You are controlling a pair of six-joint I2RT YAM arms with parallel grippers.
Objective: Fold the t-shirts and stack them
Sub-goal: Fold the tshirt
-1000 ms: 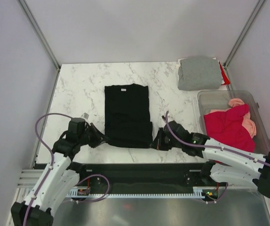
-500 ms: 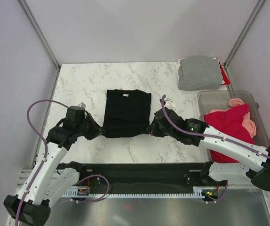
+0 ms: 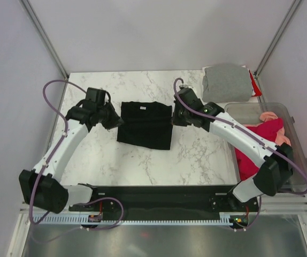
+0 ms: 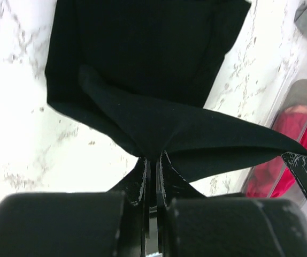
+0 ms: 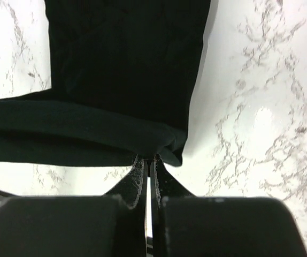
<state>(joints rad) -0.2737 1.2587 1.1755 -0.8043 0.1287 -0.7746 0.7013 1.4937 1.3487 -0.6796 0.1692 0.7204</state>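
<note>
I had my left jaws clamped shut on the left corner of the black shirt (image 3: 145, 125) and my right jaws clamped shut on its right corner, each pinching a fold of cloth right at the tips, as both wrist views showed. I held the two corners level and well apart so the edge between them stayed taut and the upper layer could come down square on the lower one. A second before, that same edge had been at the near side of the table (image 3: 196, 155) and the shirt had lay long from near to far. Since then I had carried it part of the way toward the far end, by the collar, so the shirt was now doubled to about half its length in the middle of the table. The lifted layer still sagged between my grips, so I judged the fold not yet laid flat. The grey shirt (image 3: 227, 83) sat folded at the far right corner, and the crimson shirt (image 3: 260, 144) and pink shirt (image 3: 274, 116) waited crumpled in the tub (image 3: 298, 134) on the right.
</note>
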